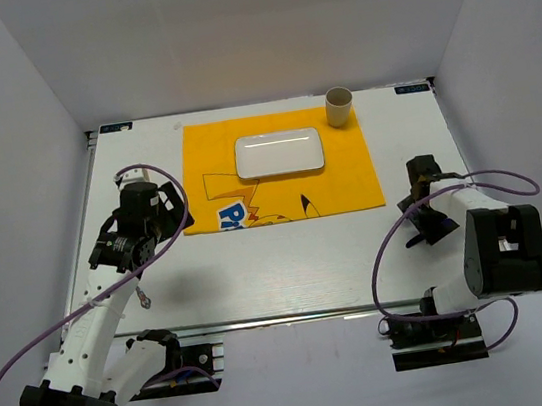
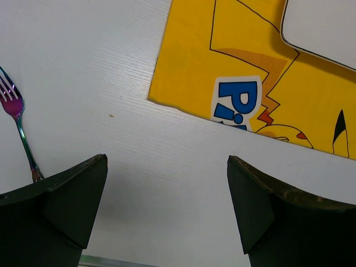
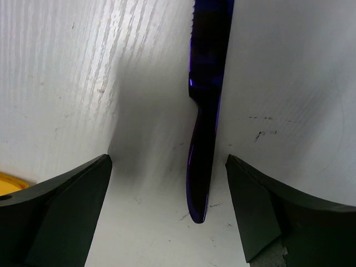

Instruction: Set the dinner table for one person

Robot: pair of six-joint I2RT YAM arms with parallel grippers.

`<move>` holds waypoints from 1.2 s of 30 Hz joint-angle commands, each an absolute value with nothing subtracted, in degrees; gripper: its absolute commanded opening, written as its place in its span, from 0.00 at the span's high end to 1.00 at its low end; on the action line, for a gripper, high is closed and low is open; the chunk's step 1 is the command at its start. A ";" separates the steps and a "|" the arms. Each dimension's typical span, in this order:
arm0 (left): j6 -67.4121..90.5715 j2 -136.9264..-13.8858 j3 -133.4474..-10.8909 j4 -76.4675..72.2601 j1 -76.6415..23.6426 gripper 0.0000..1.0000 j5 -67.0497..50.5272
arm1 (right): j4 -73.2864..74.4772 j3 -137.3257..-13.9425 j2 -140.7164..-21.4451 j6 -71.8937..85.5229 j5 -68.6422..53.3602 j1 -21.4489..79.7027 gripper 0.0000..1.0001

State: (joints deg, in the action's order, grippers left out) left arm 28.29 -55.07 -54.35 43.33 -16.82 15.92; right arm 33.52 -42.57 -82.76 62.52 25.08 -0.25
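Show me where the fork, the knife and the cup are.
fork [image 2: 20, 132], left wrist view, on its handle.
knife [image 3: 208, 108], right wrist view, where the blade meets the handle.
cup [image 1: 340, 108], top external view, on its side wall.

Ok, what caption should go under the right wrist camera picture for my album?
The open right gripper poised over a dark purple knife lying on the white dinner table.

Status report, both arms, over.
Left gripper open, empty; fork on dinner table beside it. Right gripper open over knife, ungripped. Plate on yellow mat, cup at its corner. Nothing blocking.
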 commanded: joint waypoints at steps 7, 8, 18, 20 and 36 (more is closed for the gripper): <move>28.04 -54.84 -54.58 43.16 -16.61 0.02 16.52 | 30.43 -36.31 -83.41 64.52 23.82 -3.51 0.18; 28.12 -54.93 -54.58 43.33 -16.61 0.02 16.44 | 29.45 -35.60 -83.23 64.16 22.60 -3.78 0.21; 28.12 -54.93 -54.76 43.33 -16.61 0.02 16.52 | 23.65 -30.15 -81.57 61.62 19.52 -4.31 0.78; 28.12 -55.02 -54.76 43.42 -16.61 0.02 16.79 | 22.07 -29.36 -81.39 60.48 18.03 -4.31 0.92; 28.21 -54.84 -54.84 43.51 -16.61 0.02 17.23 | 18.12 -29.71 -80.17 51.27 15.47 -4.13 1.00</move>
